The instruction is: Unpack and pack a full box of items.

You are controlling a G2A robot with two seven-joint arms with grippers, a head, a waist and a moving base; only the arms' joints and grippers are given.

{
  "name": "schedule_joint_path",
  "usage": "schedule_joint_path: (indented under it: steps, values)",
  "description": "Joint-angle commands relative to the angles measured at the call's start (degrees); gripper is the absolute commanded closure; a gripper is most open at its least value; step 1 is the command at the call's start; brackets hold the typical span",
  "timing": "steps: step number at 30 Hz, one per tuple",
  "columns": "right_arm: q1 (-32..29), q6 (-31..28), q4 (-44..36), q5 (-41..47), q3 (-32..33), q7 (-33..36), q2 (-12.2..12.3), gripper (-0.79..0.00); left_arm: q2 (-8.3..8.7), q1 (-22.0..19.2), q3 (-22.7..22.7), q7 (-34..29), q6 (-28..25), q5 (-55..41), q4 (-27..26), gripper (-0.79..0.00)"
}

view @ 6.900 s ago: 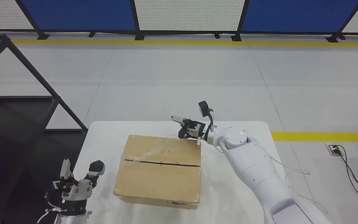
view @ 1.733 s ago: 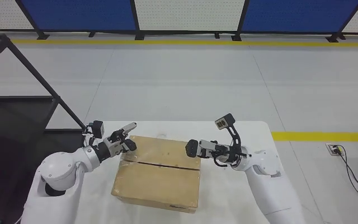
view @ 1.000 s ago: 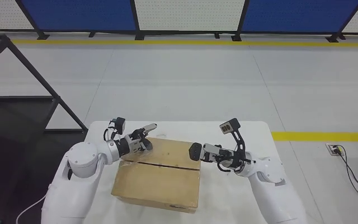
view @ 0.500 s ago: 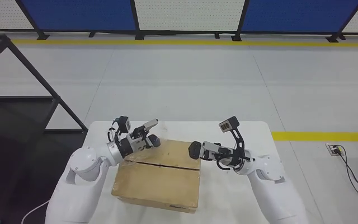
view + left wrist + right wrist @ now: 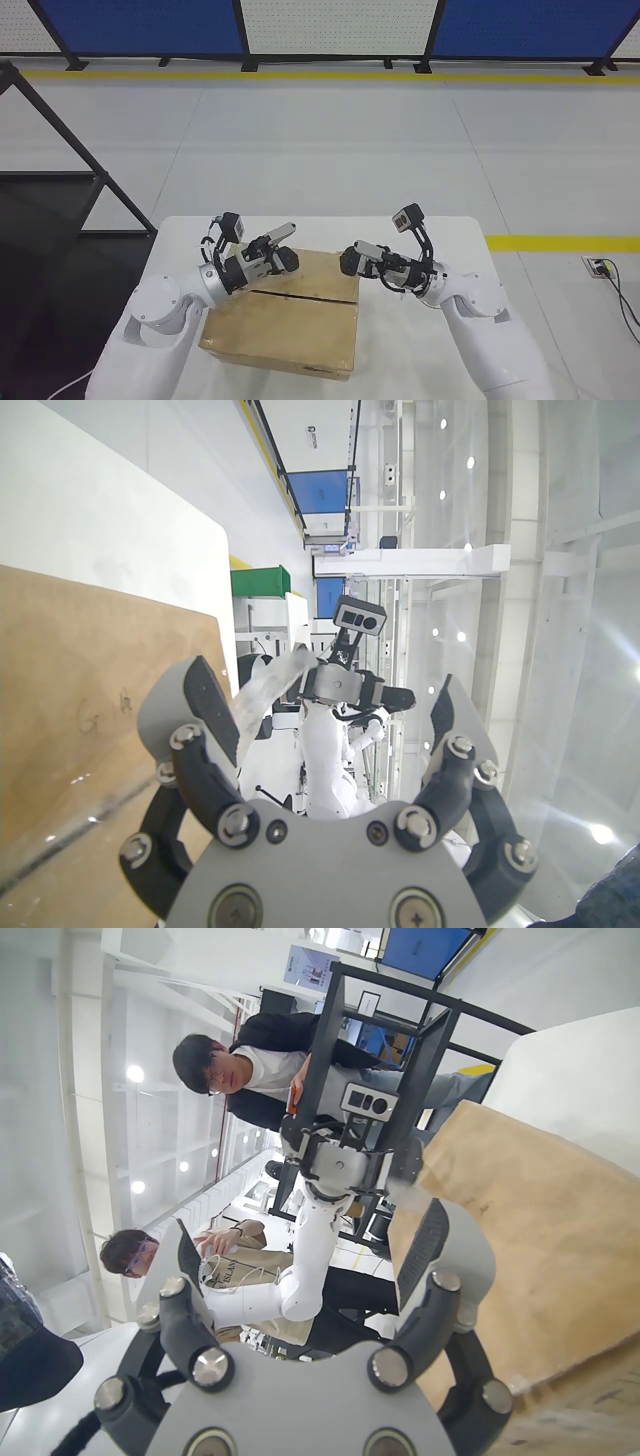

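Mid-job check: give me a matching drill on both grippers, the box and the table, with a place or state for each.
1. left gripper
2. right gripper
3. box
4. table

A. white, under the box
B. open, at the box's far right edge
C. closed, seam across its top
D. open, above the box's far left part

Pairs: 1-D, 2-B, 3-C, 4-A

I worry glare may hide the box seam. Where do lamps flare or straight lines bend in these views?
Top view: even light on the box, no glare. Left wrist view: ceiling lamps flare into streaks away from the box; small glints along its seam; building beams bow. Right wrist view: ceiling lamps glow, box unaffected.
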Motion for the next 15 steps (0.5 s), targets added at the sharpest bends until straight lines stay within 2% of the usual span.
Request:
schedule_joint_path:
  steps: [1, 8, 15]
  values:
    - [0.4, 4.5, 0.4, -2.7, 0.4, -0.3, 0.5, -0.785, 0.07, 0.3, 0.1, 0.0, 0.0, 0.1, -0.6, -0.785]
    - [-1.8, 12.0, -2.2, -6.1, 2.9, 1.2, 2.1, -0.785, 0.32, 1.4, 0.5, 0.0, -0.2, 0.0, -2.1, -0.785]
    - [-4.8, 12.5, -6.6, -5.4, 4.7, 1.6, 3.0, -0.785, 0.53, 1.8, -0.7, 1.2, -1.8, -1.7, -2.6, -0.785]
